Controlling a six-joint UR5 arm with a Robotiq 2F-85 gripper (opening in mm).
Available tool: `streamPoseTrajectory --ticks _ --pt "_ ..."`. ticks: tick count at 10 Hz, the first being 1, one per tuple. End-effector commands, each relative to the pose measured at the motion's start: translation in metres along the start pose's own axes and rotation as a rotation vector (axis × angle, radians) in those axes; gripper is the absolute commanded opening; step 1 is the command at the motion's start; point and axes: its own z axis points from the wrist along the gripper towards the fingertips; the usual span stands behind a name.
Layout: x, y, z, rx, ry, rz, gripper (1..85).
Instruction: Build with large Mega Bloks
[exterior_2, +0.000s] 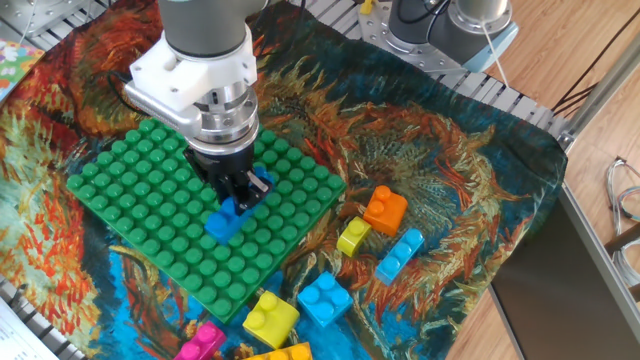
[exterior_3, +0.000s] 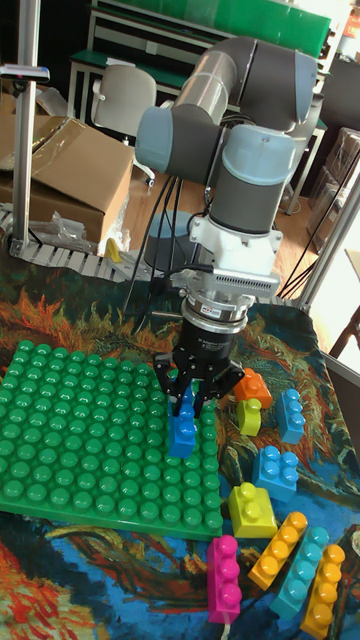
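Observation:
A long blue Mega Blok (exterior_2: 224, 222) (exterior_3: 183, 434) lies on the green studded baseplate (exterior_2: 140, 190) (exterior_3: 80, 440), near its right side. My gripper (exterior_2: 240, 190) (exterior_3: 192, 398) reaches straight down over it, shut on the blue brick's far half with a dark finger on each side. Loose bricks lie on the cloth to the right of the plate: an orange one (exterior_2: 385, 210) (exterior_3: 252, 386), a small yellow one (exterior_2: 352, 237) (exterior_3: 249, 415), a long light blue one (exterior_2: 400, 255) (exterior_3: 291, 414) and a blue one (exterior_2: 323, 298) (exterior_3: 272, 472).
More bricks lie in front of the plate: yellow (exterior_2: 270, 318) (exterior_3: 252, 508), pink (exterior_2: 200, 343) (exterior_3: 223, 578), long orange (exterior_3: 278, 550) and long light blue (exterior_3: 302, 570). A patterned cloth covers the table. My own base (exterior_2: 450, 25) stands at the back.

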Motion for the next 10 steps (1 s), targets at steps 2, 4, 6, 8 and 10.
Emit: streamPoseTrajectory --ticks 2,4,6,8,10 --pt "-0.0081 -0.004 0.0087 -0.021 -0.021 -0.029 1.3" --pt "-0.0052 0.0042 0.0055 -0.019 -0.017 0.018 1.3" --pt "-0.0091 0.0026 0.0055 -0.014 -0.032 0.058 1.3" --pt "-0.0107 0.0013 0.0054 -0.009 -0.038 0.089 1.3" --pt "-0.0086 0.0011 0.0055 -0.008 -0.03 0.081 1.3"
